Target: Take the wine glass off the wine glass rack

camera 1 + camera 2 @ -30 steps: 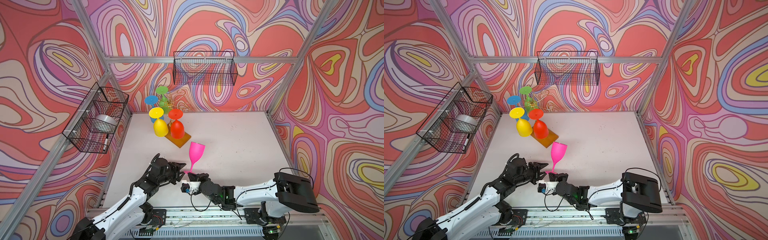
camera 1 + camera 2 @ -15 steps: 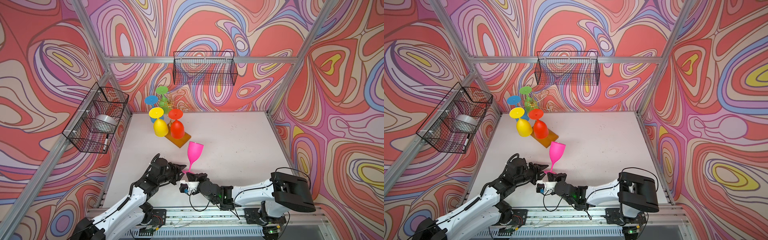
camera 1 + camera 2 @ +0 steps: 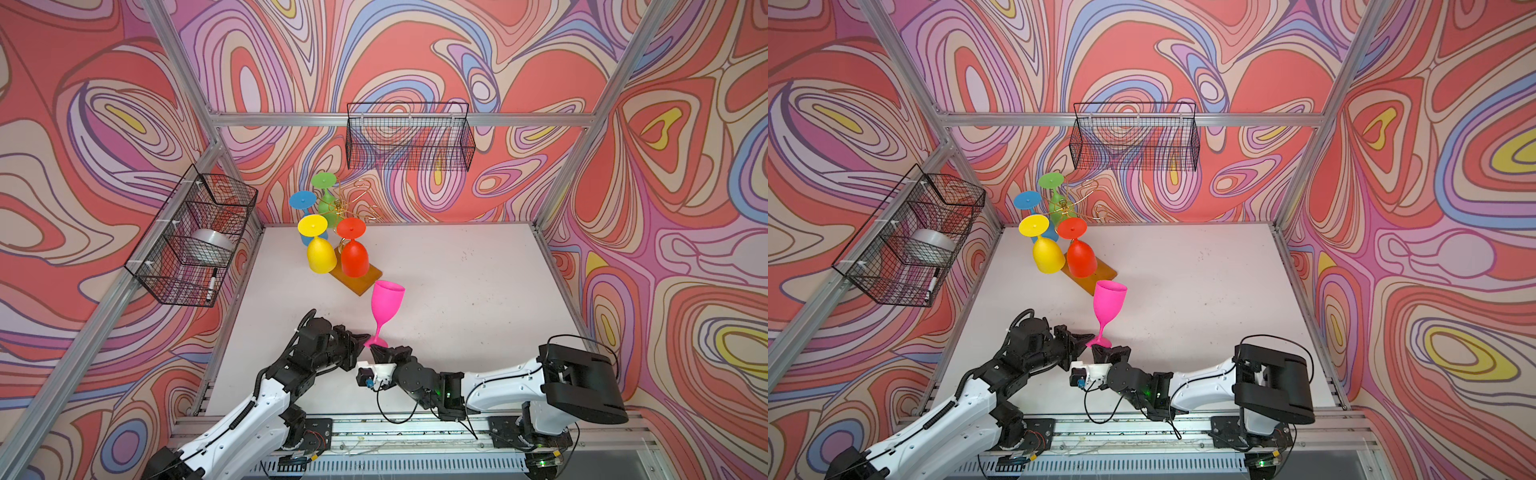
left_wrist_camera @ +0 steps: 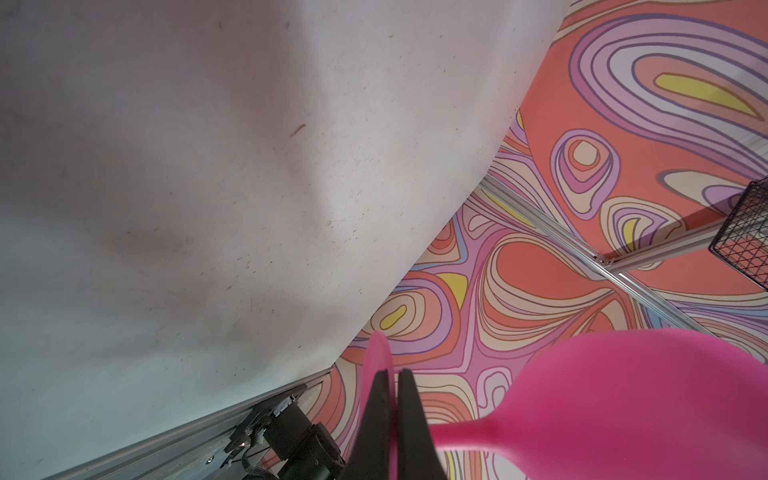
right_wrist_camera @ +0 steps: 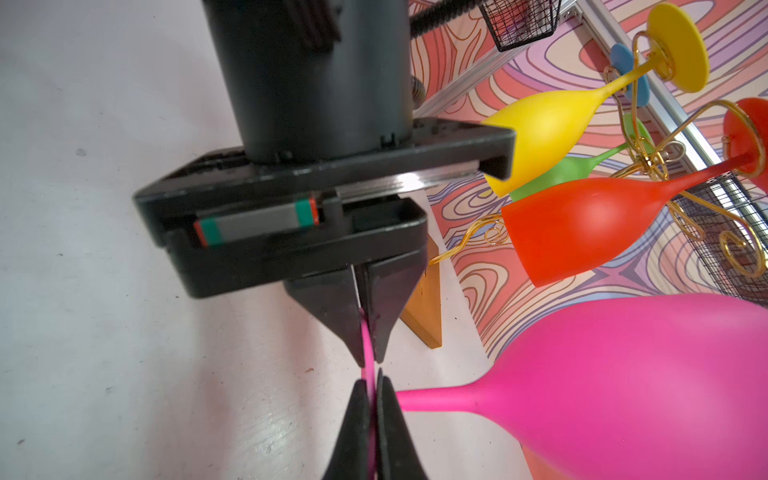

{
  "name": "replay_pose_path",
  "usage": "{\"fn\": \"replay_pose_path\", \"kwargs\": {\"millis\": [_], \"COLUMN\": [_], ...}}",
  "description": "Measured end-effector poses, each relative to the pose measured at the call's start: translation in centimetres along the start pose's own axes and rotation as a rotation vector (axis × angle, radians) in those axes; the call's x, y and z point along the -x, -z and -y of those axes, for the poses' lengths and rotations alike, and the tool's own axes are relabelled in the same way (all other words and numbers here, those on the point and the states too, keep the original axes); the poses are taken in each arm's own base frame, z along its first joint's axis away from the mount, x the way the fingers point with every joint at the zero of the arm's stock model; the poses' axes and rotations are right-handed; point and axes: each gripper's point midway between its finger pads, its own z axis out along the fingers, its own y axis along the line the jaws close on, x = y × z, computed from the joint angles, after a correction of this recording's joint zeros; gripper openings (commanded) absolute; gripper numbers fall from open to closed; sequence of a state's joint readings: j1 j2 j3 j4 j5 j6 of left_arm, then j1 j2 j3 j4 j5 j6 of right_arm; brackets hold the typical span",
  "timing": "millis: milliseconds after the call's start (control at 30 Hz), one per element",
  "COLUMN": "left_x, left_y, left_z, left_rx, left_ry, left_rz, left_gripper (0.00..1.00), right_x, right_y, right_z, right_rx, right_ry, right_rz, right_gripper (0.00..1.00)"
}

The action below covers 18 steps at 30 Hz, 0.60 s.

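Observation:
The pink wine glass [image 3: 387, 297] [image 3: 1108, 298] stands upright off the rack, near the table's front middle. Its flat foot [image 5: 367, 353] is pinched from both sides. My left gripper [image 3: 365, 338] [image 4: 395, 376] is shut on the foot's left edge, and my right gripper [image 3: 379, 350] [image 5: 372, 384] is shut on its near edge. The two pairs of fingertips almost meet. The wine glass rack [image 3: 345, 206], a gold wire tree on an amber base [image 3: 362, 279], stands behind at back left. It carries yellow [image 3: 321, 258], red [image 3: 354, 261], green [image 3: 325, 195] and blue [image 3: 302, 200] glasses hanging upside down.
A black mesh basket [image 3: 195, 232] on the left wall holds a silver roll and a marker. Another mesh basket [image 3: 409, 139] hangs on the back wall. Aluminium frame posts stand at the corners, and a rail [image 3: 374, 428] runs along the front edge.
My left gripper has closed from open onto the pink glass's foot. The right gripper kept its grip, and the glass has barely moved.

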<state>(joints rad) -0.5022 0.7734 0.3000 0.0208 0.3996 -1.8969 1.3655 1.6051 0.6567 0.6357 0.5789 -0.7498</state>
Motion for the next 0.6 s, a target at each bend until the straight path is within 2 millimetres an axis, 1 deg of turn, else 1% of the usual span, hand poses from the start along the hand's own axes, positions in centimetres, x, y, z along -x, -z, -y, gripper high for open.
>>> {"fn": "replay_pose_path", "kwargs": {"millis": [167,200,267,367,467,600], "left_x": [0.1,0.1,0.2,0.4,0.8,0.9], "left_y": [0.1,0.1,0.2,0.3,0.2,0.2], "left_z": [-0.3,-0.3,-0.3,-0.4,-1.0,-1.1], "left_rx": [0.0,-0.002,-0.005,-0.012,-0.002,-0.003], "left_ry": [0.001,0.002,0.005,0.001,0.009,0.009], "left_rz": [0.001,0.001,0.004,0.009,0.019,0.021], "left_gripper": [0.0,0.0,0.0,0.0,0.0,0.0], "right_x": [0.0,0.0,0.1,-0.1,-0.3,-0.1], "right_y": [0.0,0.0,-0.1,-0.1,0.1,0.6], "right_z": [-0.2,-0.2,-0.2,-0.4,-0.4,0.0], "right_rx": [0.004,0.005,0.011,0.019,0.03,0.041], "right_ry": [0.004,0.004,0.004,-0.011,-0.02,-0.045], "right_rz": [0.0,-0.001,-0.007,-0.019,-0.031,-0.031], "right_gripper": [0.0,0.02,0.12,0.24,0.3,0.38]}}
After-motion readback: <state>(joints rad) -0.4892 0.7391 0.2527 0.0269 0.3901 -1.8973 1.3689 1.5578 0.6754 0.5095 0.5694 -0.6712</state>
